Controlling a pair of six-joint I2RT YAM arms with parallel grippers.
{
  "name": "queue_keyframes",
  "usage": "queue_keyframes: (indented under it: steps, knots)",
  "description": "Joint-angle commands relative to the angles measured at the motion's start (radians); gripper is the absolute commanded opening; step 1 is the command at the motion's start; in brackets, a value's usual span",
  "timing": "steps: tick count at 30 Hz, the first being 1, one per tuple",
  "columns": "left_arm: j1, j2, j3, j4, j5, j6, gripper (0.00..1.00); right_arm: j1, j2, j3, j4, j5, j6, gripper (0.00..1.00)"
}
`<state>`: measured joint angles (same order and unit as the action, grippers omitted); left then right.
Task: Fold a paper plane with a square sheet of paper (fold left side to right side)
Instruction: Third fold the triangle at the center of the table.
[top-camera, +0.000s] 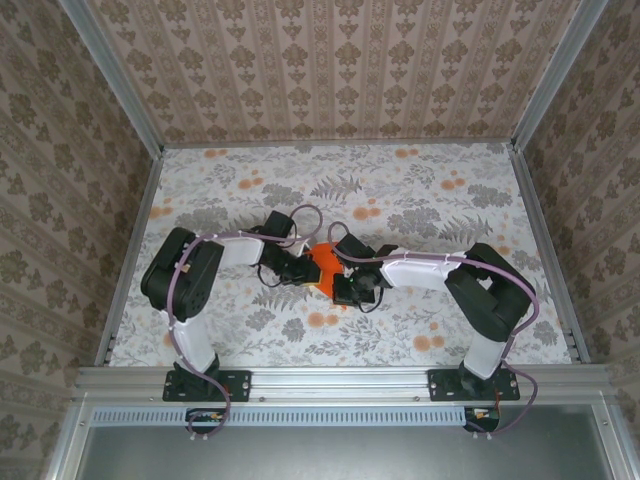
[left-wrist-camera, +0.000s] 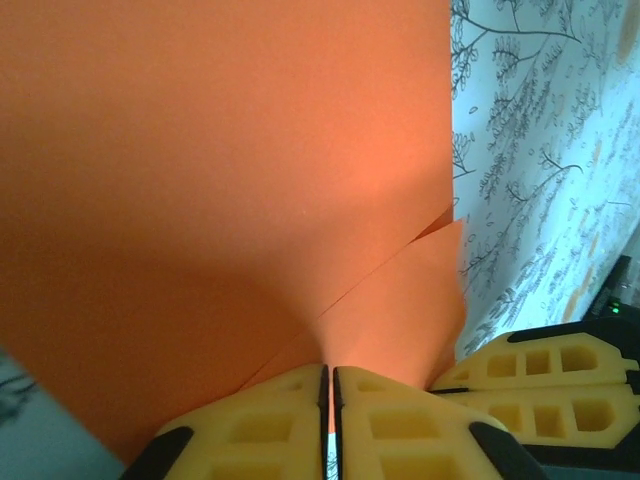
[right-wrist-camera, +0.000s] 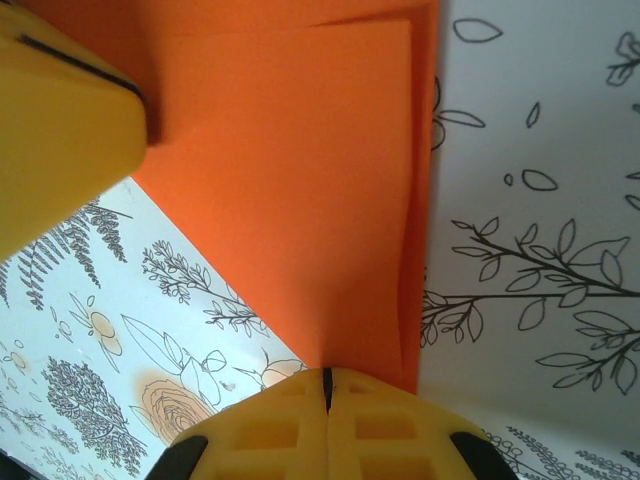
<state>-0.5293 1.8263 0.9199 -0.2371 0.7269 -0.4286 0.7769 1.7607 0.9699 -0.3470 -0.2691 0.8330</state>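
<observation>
The square sheet of paper (top-camera: 322, 266) is bright orange and folded into overlapping layers, lying at the table's middle between both grippers. My left gripper (top-camera: 300, 272) meets its left edge. In the left wrist view the sheet (left-wrist-camera: 220, 180) lies under the left gripper (left-wrist-camera: 330, 368), whose jaws stand a hair apart and do not pinch it. My right gripper (top-camera: 348, 286) holds the sheet's near right corner. The right wrist view has the right gripper (right-wrist-camera: 326, 372) shut on the pointed end of the folded sheet (right-wrist-camera: 290, 180), with a left finger (right-wrist-camera: 60, 130) at the upper left.
A flower-printed cloth (top-camera: 420, 200) covers the table. Patterned walls (top-camera: 330, 70) close in the back and both sides. A metal rail (top-camera: 340, 380) with the arm bases runs along the near edge. Cables (top-camera: 305, 215) loop over both wrists.
</observation>
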Motion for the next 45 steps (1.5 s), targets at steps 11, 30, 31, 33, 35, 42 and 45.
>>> queue_keyframes:
  steps: [11,30,31,33,35,42,45]
  knots:
    - [-0.063,-0.13,0.023,-0.108,0.0,0.102,0.09,-0.006,0.026,-0.044,-0.078,0.028,-0.02,0.0]
    - [-0.098,-0.004,0.028,-0.073,-0.023,0.109,0.06,-0.005,0.046,-0.039,-0.081,0.028,-0.022,0.0]
    - [-0.098,-0.001,0.027,-0.075,-0.027,0.112,0.06,-0.005,0.047,-0.04,-0.082,0.027,-0.022,0.0]
    - [-0.098,0.005,0.024,-0.079,-0.039,0.116,0.06,-0.005,0.045,-0.04,-0.086,0.029,-0.022,0.0]
    - [-0.096,0.013,0.022,-0.08,-0.052,0.122,0.05,-0.006,0.045,-0.04,-0.092,0.033,-0.022,0.0]
    - [-0.072,0.032,0.01,-0.068,-0.072,0.132,0.04,-0.005,0.043,-0.043,-0.103,0.037,-0.023,0.0]
    - [-0.055,0.032,0.005,-0.078,-0.076,0.143,0.04,-0.006,0.043,-0.045,-0.107,0.037,-0.025,0.0]
